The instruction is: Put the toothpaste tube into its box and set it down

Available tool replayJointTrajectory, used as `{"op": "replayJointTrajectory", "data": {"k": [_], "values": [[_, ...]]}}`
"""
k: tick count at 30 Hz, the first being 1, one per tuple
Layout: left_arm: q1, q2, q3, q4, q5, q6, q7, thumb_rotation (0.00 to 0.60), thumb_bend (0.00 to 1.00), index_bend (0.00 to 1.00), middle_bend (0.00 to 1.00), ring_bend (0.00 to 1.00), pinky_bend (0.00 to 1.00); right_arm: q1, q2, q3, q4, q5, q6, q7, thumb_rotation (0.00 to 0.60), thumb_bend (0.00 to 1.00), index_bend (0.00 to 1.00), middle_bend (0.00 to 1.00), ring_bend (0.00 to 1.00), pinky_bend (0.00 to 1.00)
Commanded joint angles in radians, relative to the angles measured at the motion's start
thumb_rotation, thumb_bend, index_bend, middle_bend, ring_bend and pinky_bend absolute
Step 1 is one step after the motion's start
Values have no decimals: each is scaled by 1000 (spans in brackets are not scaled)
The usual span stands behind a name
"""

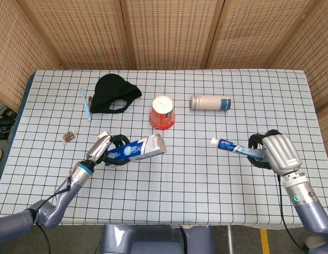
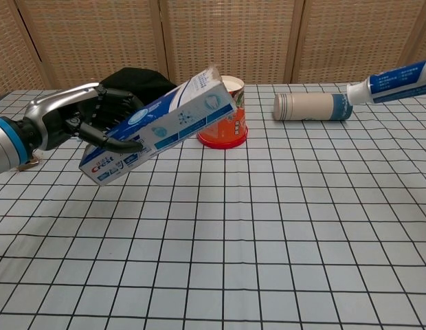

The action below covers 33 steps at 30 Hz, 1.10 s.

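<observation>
My left hand (image 1: 107, 148) (image 2: 82, 120) grips a blue and white toothpaste box (image 1: 137, 148) (image 2: 161, 124) above the table, its far end tilted up toward the right. My right hand (image 1: 275, 151) holds the blue toothpaste tube (image 1: 235, 146) (image 2: 395, 79) by its tail, white cap pointing left toward the box. The tube and the box are apart, with a wide gap between them. In the chest view only the tube shows at the right edge; the right hand itself is out of that frame.
A red paper cup (image 1: 162, 112) (image 2: 230, 120) stands behind the box. A white cylinder can (image 1: 210, 102) (image 2: 312, 106) lies on its side. A black cloth (image 1: 115, 93), a blue toothbrush (image 1: 85, 103) and a small wrapper (image 1: 68, 137) lie at the left on the checked tablecloth (image 1: 196, 180).
</observation>
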Motion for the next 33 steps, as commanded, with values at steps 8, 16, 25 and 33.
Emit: {"op": "replayJointTrajectory", "data": {"k": [8, 16, 25, 33], "values": [[-34, -47, 12, 71, 45, 28, -71, 600, 232, 557, 479, 498, 517, 39, 136, 61, -90, 10, -32, 19, 600, 668, 675, 665, 656, 422], [-51, -84, 19, 120, 61, 52, -82, 600, 228, 567, 479, 498, 517, 86, 256, 98, -154, 20, -134, 117, 600, 648, 675, 663, 656, 464], [-68, -102, 12, 135, 57, 69, -125, 600, 222, 573, 479, 498, 517, 150, 303, 111, -198, 21, -242, 136, 600, 642, 675, 663, 658, 474], [-87, -83, 23, 119, 65, 58, -116, 600, 218, 574, 479, 498, 517, 199, 289, 120, -228, 72, -274, 58, 600, 639, 675, 663, 658, 473]]}}
